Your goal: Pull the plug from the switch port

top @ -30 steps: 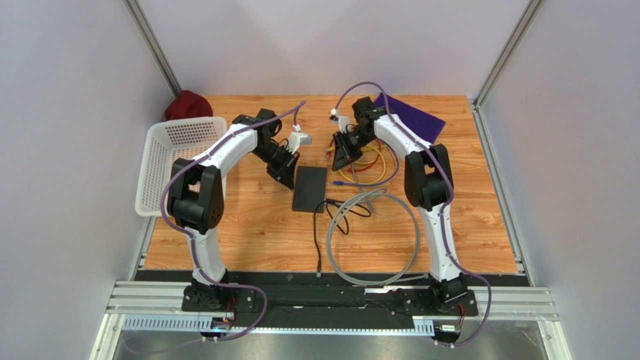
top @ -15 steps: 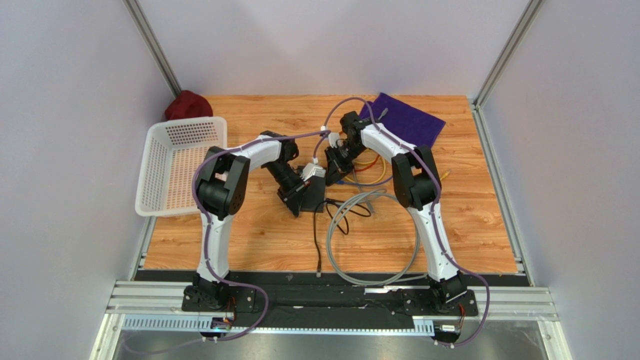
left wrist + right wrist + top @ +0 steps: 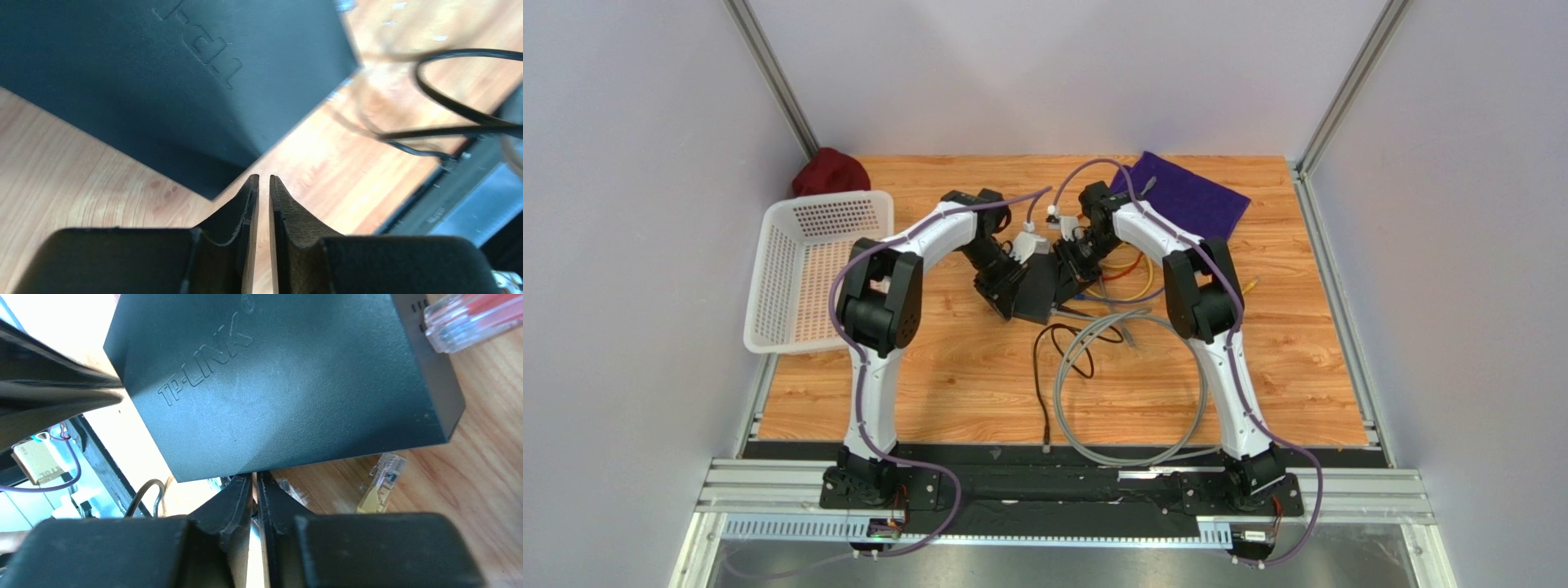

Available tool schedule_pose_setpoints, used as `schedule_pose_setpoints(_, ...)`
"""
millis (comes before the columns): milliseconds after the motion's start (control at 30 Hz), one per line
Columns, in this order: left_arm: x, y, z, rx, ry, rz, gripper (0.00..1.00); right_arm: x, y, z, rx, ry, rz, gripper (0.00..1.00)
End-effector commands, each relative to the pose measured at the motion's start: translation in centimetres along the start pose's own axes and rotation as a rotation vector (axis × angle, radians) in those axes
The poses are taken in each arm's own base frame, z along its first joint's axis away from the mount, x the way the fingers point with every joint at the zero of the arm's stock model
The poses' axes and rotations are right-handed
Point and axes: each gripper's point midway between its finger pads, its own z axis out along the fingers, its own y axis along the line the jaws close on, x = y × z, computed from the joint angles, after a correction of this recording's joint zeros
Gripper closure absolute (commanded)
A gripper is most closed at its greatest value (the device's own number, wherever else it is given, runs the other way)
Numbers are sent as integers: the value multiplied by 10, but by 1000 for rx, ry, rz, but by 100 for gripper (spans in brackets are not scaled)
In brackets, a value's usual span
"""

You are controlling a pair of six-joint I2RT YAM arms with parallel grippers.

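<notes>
The switch (image 3: 1036, 294), a flat matte-black box, lies tilted on the wooden table between my two grippers. My left gripper (image 3: 1001, 292) is at its left edge; in the left wrist view its jaws (image 3: 264, 179) are shut with nothing between them, just off a corner of the switch (image 3: 172, 79). My right gripper (image 3: 1070, 262) is at its far right side; its jaws (image 3: 255, 476) are shut and empty, tips touching the switch's edge (image 3: 288, 386). A black cable (image 3: 1053, 358) and a grey cable (image 3: 1130, 390) lie near the switch. No plug in a port shows.
A clear plug with a red lead (image 3: 466, 318) and a yellow plug (image 3: 380, 481) lie beside the switch. Yellow, orange and purple cables (image 3: 1127, 272) are piled behind my right gripper. A white mesh basket (image 3: 815, 263) stands at the left, a purple cloth (image 3: 1185, 194) at the back.
Both grippers closed in on the switch. It slid toward the back of the table and turned, away from the black and grey cable ends, which stayed in place.
</notes>
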Motion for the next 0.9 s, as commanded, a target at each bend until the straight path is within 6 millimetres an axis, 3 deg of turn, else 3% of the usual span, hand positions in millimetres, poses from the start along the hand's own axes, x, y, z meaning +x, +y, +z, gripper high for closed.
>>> schedule_pose_setpoints(0,-9,-36,-31,141,-60,21,76,-2,-6,-9,-11,-19,9,81)
schedule_pose_setpoints(133,-26,-31,-40,154,-150,-38,69,5,-1,-9,-93,-1,16,71)
schedule_pose_setpoints(300,-41,-11,-39,104,-171,-134,60,11,-31,-11,16,19,3,66)
schedule_pose_setpoints(467,-58,14,-54,-62,-231,-168,48,4,-63,-33,134,-18,-2,62)
schedule_pose_setpoints(567,-69,30,-61,-127,-259,-191,41,-10,-78,-51,242,-67,-22,57)
schedule_pose_setpoints(633,-73,40,-65,-148,-268,-226,40,-21,-67,-61,243,-117,-23,54)
schedule_pose_setpoints(700,-71,46,-55,-145,-247,-242,39,-23,-46,-61,164,-132,-36,53)
schedule_pose_setpoints(767,-67,52,-46,-146,-230,-256,39,-22,-16,-57,28,-119,-33,51)
schedule_pose_setpoints(867,-63,54,-35,-127,-213,-286,40,-14,-1,-43,-55,-84,-11,49)
